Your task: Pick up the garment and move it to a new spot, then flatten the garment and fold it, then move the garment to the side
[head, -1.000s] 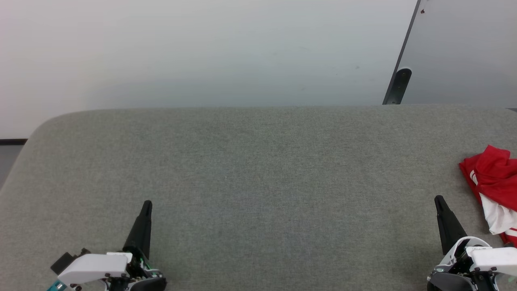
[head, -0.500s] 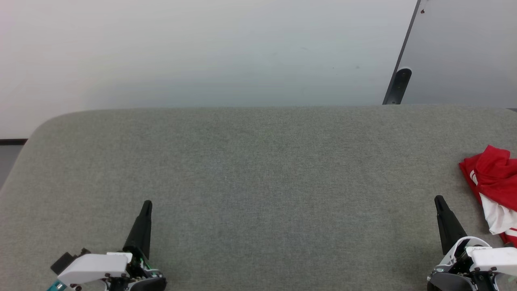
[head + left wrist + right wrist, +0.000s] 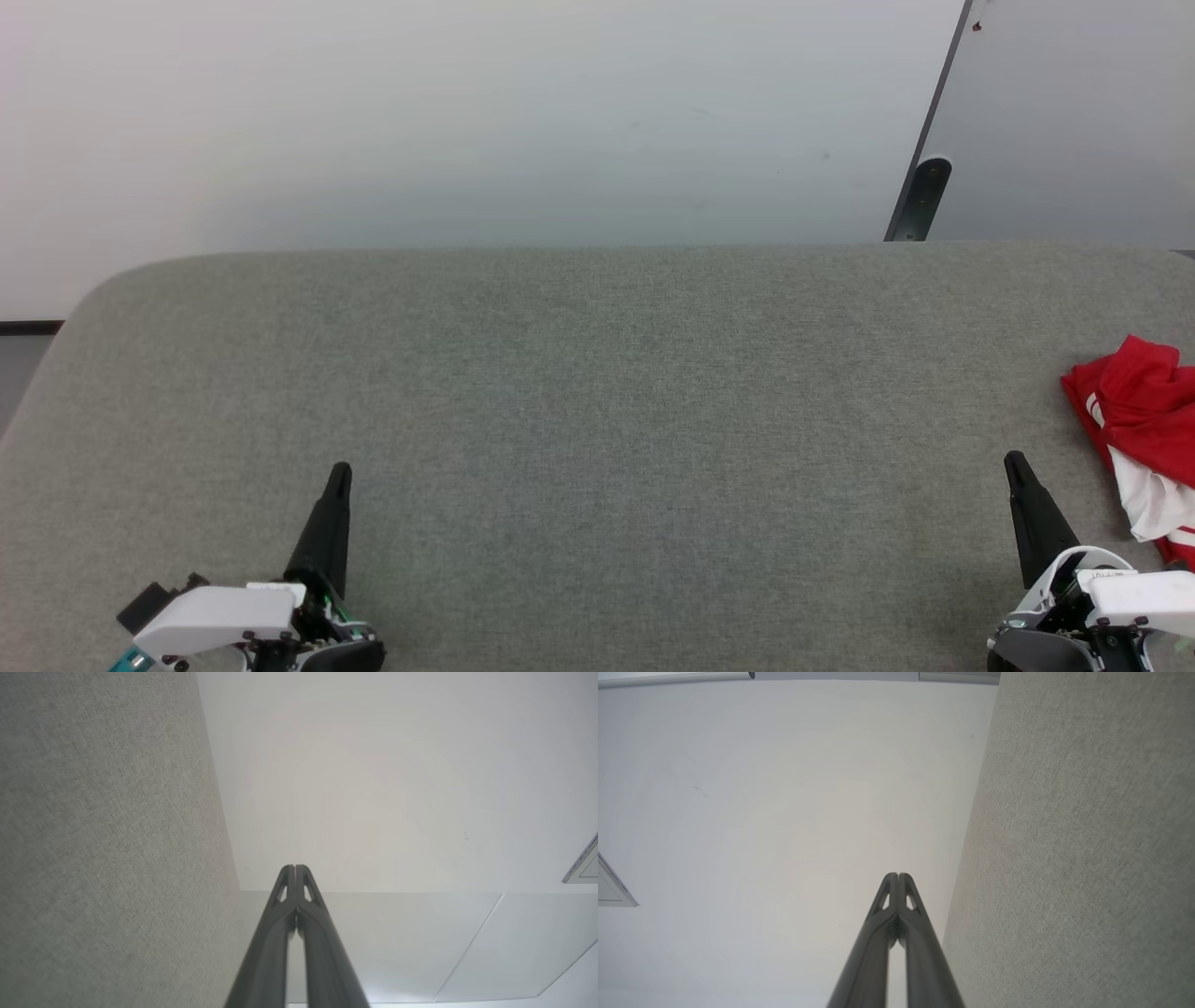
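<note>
The garment (image 3: 1144, 429) is a crumpled red shirt with a white sleeve end and stripe trim, lying at the far right of the grey fabric table (image 3: 597, 401), cut off by the frame edge. My right gripper (image 3: 1015, 462) is shut and empty, low at the right, a short way left of the garment. At the lower left my left gripper (image 3: 340, 471) is also shut with nothing in it. In the left wrist view the left gripper (image 3: 295, 868) has its tips pressed together. The right wrist view shows the right gripper (image 3: 899, 876) likewise closed.
A pale wall stands beyond the table's far edge. A grey panel with a dark edge and foot (image 3: 920, 198) stands at the back right. The table's far left corner (image 3: 103, 285) is rounded.
</note>
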Motion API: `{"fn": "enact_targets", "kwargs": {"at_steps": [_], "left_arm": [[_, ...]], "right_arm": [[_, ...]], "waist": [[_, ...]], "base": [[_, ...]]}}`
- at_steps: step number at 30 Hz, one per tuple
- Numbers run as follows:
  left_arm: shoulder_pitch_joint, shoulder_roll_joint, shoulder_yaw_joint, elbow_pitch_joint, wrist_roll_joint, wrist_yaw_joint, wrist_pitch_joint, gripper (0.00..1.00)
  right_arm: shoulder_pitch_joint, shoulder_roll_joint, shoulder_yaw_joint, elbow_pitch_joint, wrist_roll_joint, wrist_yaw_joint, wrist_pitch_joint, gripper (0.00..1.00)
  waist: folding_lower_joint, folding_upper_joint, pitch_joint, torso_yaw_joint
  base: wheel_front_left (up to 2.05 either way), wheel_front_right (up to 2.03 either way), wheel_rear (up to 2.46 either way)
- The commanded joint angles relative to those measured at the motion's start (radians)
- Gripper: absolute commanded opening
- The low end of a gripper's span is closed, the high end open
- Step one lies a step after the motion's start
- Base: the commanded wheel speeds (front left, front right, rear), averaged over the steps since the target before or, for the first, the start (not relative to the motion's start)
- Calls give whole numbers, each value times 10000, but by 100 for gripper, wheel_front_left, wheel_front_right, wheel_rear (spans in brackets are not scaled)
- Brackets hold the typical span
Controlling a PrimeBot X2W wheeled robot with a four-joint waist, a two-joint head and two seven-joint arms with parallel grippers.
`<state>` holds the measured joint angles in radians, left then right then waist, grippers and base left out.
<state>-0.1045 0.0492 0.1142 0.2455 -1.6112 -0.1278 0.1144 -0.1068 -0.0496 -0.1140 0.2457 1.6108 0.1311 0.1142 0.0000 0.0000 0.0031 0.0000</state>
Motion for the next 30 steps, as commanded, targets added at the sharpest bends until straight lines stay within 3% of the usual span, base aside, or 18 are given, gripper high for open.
{"fn": "enact_targets", "kwargs": {"at_steps": [1,30], "left_arm": [[-79,-4,15,8,-34,-64,25,0],[-79,-4,12,7,-35,-64,24,0]], "right_arm": [[-33,22,-5,8,41,-7,-25,0],[-33,22,-3,8,42,-7,-25,0]], "waist": [[0,0,0,0],[0,0,0,0]], "base": [[0,0,0],[0,0,0]]}}
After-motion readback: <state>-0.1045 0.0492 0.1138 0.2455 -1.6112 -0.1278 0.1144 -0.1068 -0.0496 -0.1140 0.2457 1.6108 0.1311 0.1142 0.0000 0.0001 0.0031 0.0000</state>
